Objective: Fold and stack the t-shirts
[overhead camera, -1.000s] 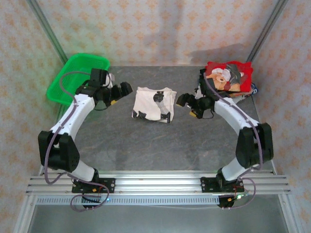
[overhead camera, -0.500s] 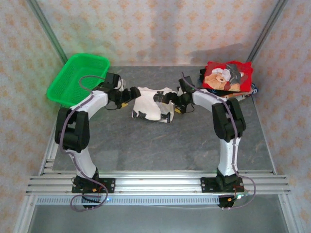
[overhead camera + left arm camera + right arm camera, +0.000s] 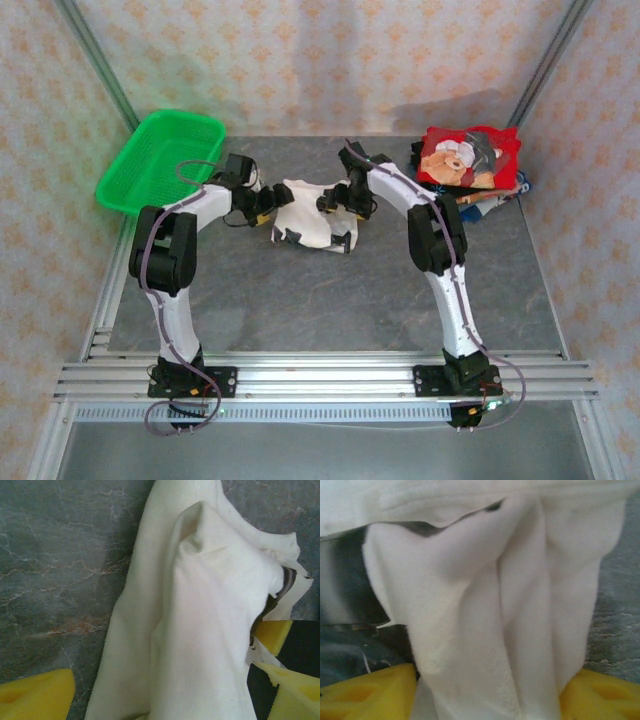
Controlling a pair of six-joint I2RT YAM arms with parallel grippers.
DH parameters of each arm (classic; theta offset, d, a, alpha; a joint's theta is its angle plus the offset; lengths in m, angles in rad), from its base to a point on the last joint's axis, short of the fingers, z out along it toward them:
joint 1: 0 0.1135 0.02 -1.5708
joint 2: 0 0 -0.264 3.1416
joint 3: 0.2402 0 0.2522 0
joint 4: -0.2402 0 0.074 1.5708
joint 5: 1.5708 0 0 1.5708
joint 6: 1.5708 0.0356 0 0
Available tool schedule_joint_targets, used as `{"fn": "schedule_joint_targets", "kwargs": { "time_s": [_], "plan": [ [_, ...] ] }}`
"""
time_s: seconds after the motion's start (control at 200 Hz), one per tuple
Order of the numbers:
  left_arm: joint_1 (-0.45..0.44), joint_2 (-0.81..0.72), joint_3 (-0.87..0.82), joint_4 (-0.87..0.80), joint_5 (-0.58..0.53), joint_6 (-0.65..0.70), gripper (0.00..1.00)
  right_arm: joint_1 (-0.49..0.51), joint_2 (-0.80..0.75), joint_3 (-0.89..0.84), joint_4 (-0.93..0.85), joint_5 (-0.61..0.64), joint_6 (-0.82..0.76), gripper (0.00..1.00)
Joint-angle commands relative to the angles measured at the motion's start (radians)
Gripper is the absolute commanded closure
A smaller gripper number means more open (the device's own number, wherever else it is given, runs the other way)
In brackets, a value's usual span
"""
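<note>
We see the off-white shirt [image 3: 312, 218] bunched mid-table, well apart from the red teddy-bear shirt [image 3: 468, 158] at the far right. Our left gripper [image 3: 267, 200] straddles the off-white shirt's left edge, jaws spread. Our right gripper [image 3: 341, 199] straddles a fold opposite; we cannot tell whether it pinches.

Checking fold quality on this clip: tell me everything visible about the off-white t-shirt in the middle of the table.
The off-white t-shirt is soft, cloth with a large black-and-grey print. It lies partly folded and rumpled on the grey table, its far edge bunched into ridges. The left gripper sits at its left edge, jaws wide, with a fold between the yellow pads. The right gripper straddles a bunched fold at its far right.
</note>
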State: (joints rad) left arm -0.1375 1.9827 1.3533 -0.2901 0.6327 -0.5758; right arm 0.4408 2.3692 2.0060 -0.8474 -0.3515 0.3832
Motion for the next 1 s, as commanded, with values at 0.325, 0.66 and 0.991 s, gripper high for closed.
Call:
{"fn": "schedule_joint_targets", "kwargs": {
  "time_s": [0.325,0.66,0.991],
  "plan": [
    [0.008,-0.369,-0.042,-0.1,-0.027,0.036,0.08,0.047,0.159,0.359,-0.176,0.262,-0.091,1.0],
    [0.039,-0.585,-0.082,-0.173,-0.116,0.065,0.01,0.05,-0.098,0.328,-0.223,0.658,-0.335,1.0],
    [0.04,-0.695,0.038,-0.206,-0.191,0.047,0.0,0.031,-0.205,0.353,-0.125,0.85,-0.612,1.0]
  ]
}}
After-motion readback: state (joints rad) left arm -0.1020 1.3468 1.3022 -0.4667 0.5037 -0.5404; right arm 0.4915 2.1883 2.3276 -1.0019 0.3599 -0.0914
